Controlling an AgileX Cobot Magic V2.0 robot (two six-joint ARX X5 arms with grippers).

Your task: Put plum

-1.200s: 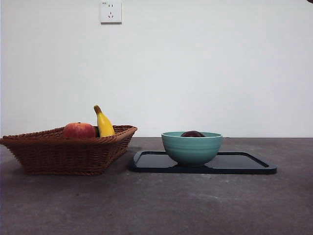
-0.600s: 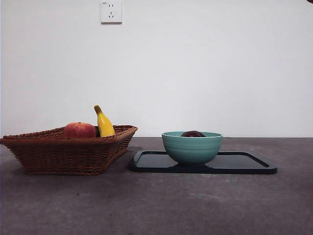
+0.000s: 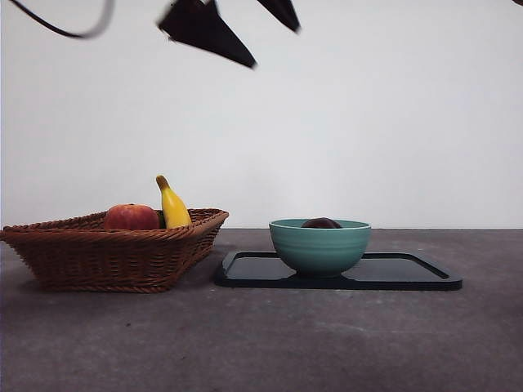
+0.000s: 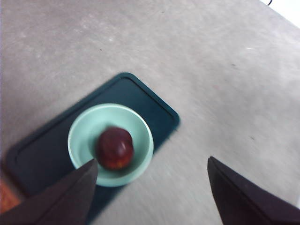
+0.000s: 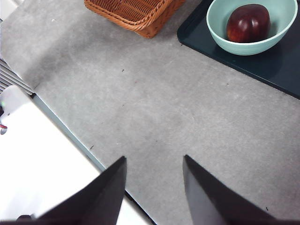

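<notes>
**Plum in the bowl, both grippers apart**

You see only the plum's (image 3: 321, 223) top above the green bowl's (image 3: 320, 247) rim from the front; the wrist views show it whole, lying lengthwise on the bowl floor. The bowl sits near the black tray's (image 3: 409, 274) middle. Left gripper (image 4: 152, 180) hangs above, spread and empty; right gripper (image 5: 154, 180) likewise parted.

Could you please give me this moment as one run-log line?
plum: in green bowl on black tray | left gripper: open, high above bowl | right gripper: open, waiting
</notes>
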